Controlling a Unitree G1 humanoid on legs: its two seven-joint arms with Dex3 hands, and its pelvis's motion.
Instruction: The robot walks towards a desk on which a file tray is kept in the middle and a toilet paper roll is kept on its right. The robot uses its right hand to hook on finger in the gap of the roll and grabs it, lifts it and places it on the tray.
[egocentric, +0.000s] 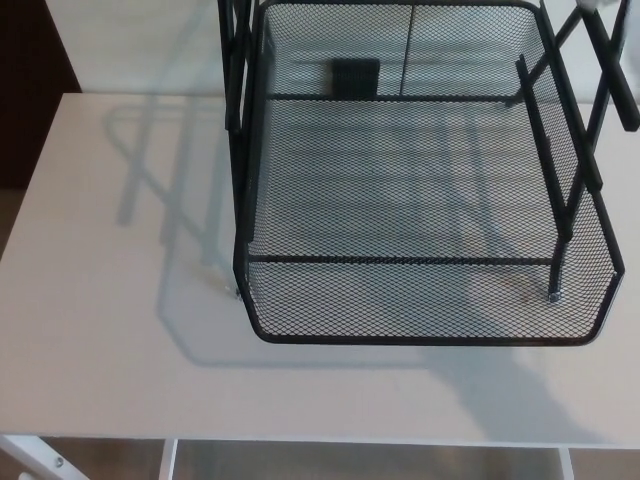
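No robot hand shows, and no paper roll. The empty black tray (420, 335) sits at the desk's (110, 350) back right.

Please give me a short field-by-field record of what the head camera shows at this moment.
surface: white rectangular desk
main object: black wire-mesh file tray, standing on the desk toward its right side
tray contents: nothing lying on the lower mesh floor
tray frame: black upright posts rising out of the top of the picture
toilet paper roll: not visible in this view
robot hands: neither in view
shadows: a dark shadow falls across the desk at lower right
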